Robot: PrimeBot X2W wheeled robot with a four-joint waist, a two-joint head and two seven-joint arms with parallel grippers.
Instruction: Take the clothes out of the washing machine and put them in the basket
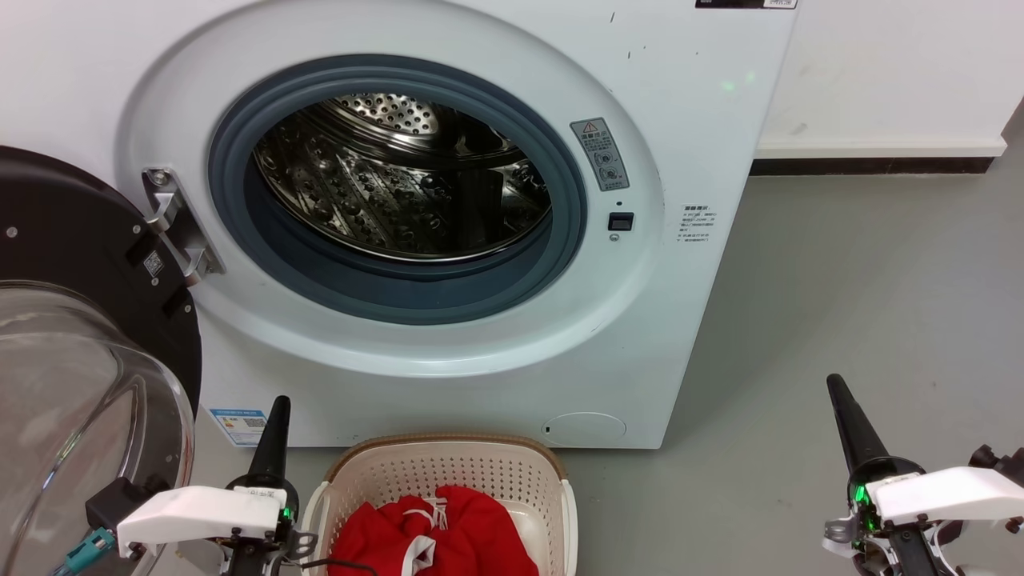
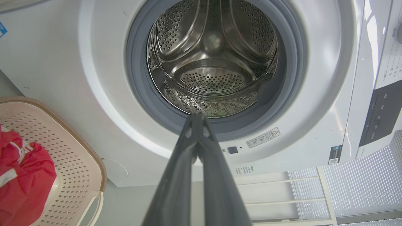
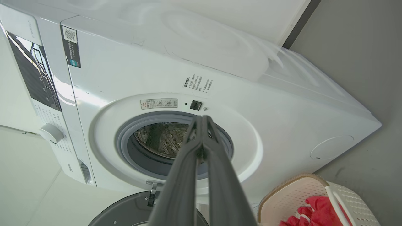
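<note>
Grey floor (image 1: 840, 304), clothes (image 1: 452, 532) in basket (image 1: 448, 472), nearer left fingers (image 1: 272, 436) than right fingers (image 1: 852, 424)

left gripper (image 1: 280, 404), 7 o'clock in head view: fingers were long, black, tapered | left wrist housing (image 1: 200, 512) was white, angular, dotted with dark screws, lit green at its edge | teal connector (image 1: 86, 552) and black cable (image 1: 340, 566) flanked it | right gripper (image 1: 836, 386), 4 o'clock: looked alike; right wrist housing (image 1: 944, 490) was white, green-lit, with black knob (image 1: 992, 458)
</note>
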